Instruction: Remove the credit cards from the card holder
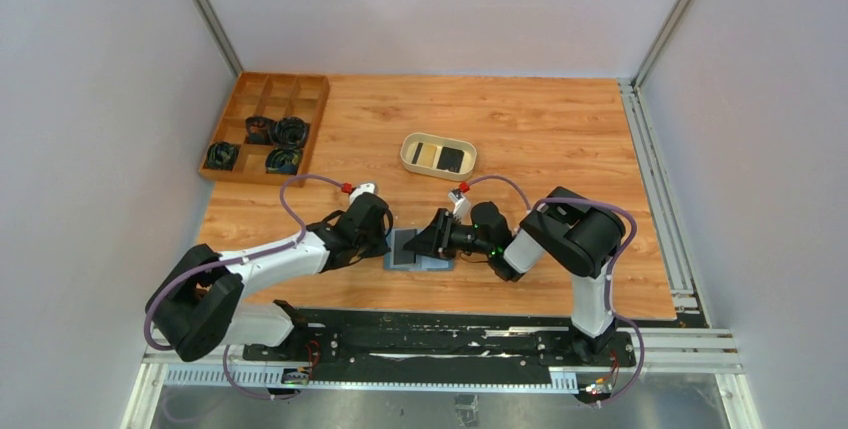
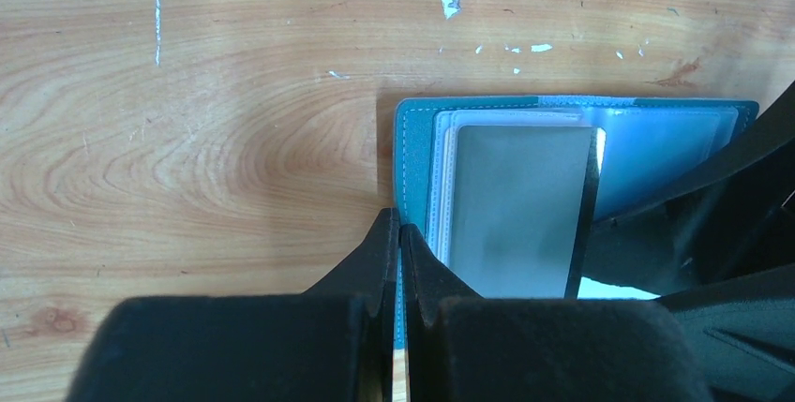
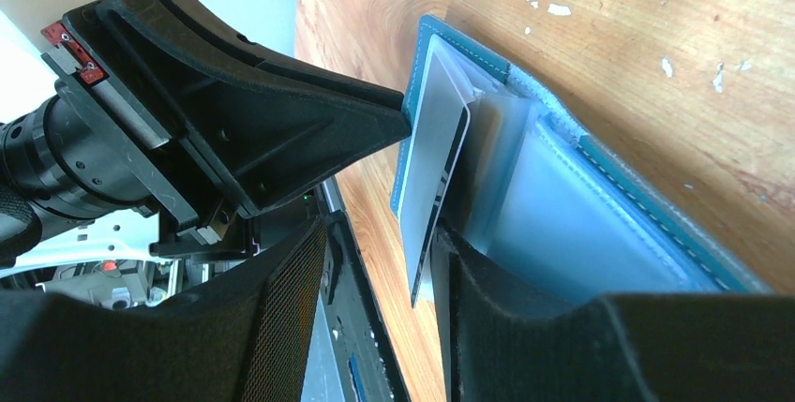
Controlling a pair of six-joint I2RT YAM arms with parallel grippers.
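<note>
The teal-blue card holder (image 1: 432,262) lies open on the table between my two grippers. It shows in the left wrist view (image 2: 417,158) and in the right wrist view (image 3: 600,168). A grey card (image 2: 516,205) sits over its clear inner sleeves, with one long edge lifted (image 3: 433,177). My left gripper (image 2: 398,229) is shut on the holder's left edge (image 1: 386,239). My right gripper (image 3: 380,243) is open, its jaws on either side of the lifted card, which leans on one finger (image 3: 487,280). Two more cards, tan-gold (image 1: 428,154) and black (image 1: 451,159), lie in the beige oval dish.
The beige oval dish (image 1: 409,152) stands behind the holder at mid-table. A brown wooden compartment tray (image 1: 298,87) with several black coiled items is at the back left. A metal rail (image 1: 650,149) runs along the table's right edge.
</note>
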